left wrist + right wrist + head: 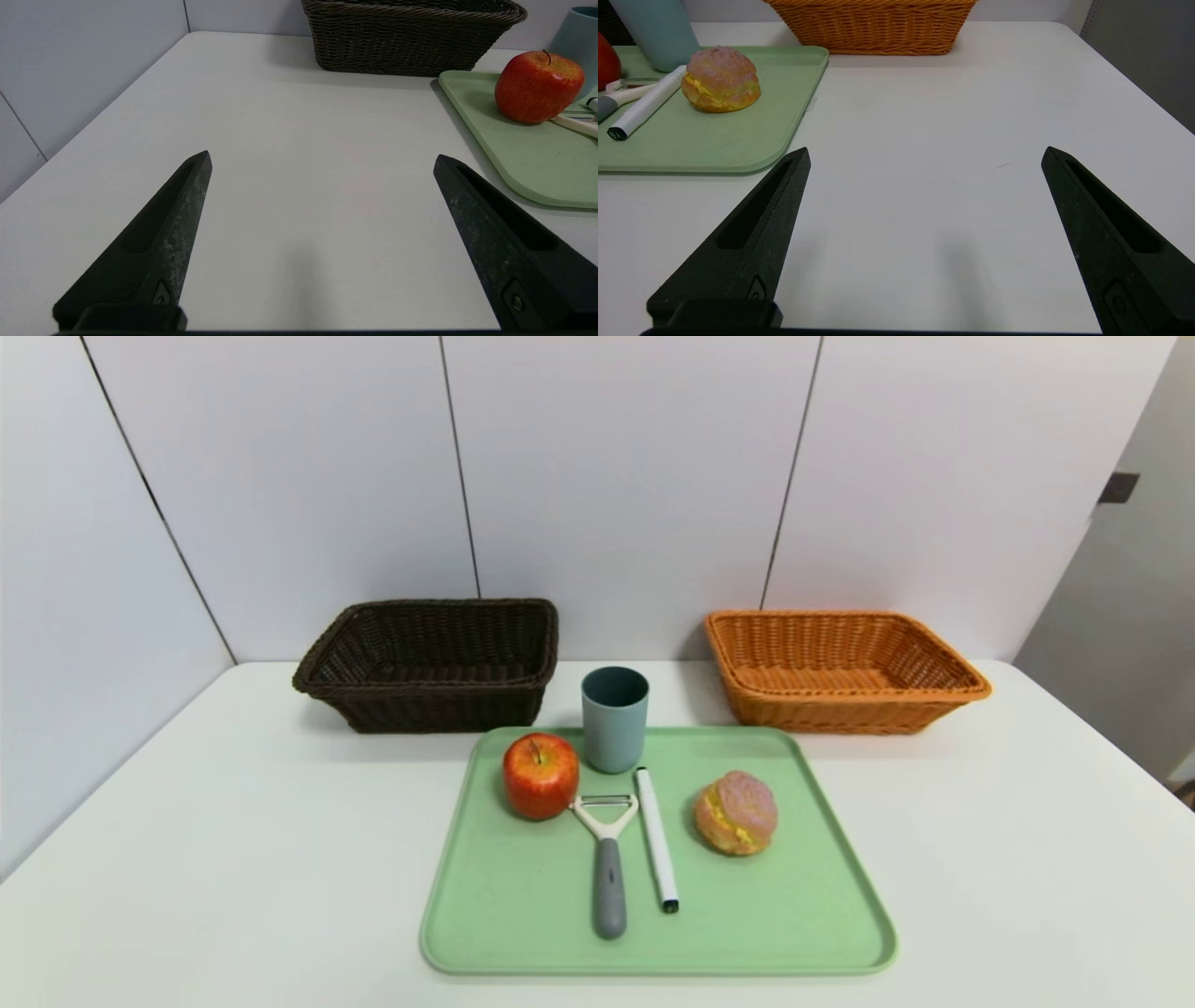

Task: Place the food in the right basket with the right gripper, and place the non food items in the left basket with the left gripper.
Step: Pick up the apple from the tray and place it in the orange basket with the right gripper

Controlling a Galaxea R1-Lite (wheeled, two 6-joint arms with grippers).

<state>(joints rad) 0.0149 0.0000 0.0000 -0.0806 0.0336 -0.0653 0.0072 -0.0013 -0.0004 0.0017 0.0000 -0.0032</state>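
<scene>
On a green tray [523, 933] lie a red apple [541, 775], a teal-grey cup [614, 719], a white peeler with a grey handle [607, 859], a white pen [656, 838] and a pinkish-brown bun [736, 812]. Behind the tray stand the dark brown left basket [429, 665] and the orange right basket [840, 669]. My left gripper [322, 158] hovers open over bare table to the left of the tray, holding nothing. Open as well, my right gripper [924, 154] is over bare table to the tray's right. Neither arm shows in the head view.
The white table [233, 859] meets a white panelled wall behind the baskets. The table's right edge [1134, 84] drops off beyond the orange basket [873, 28]. The apple [538, 87] and dark basket [411, 37] show in the left wrist view, the bun [721, 79] in the right.
</scene>
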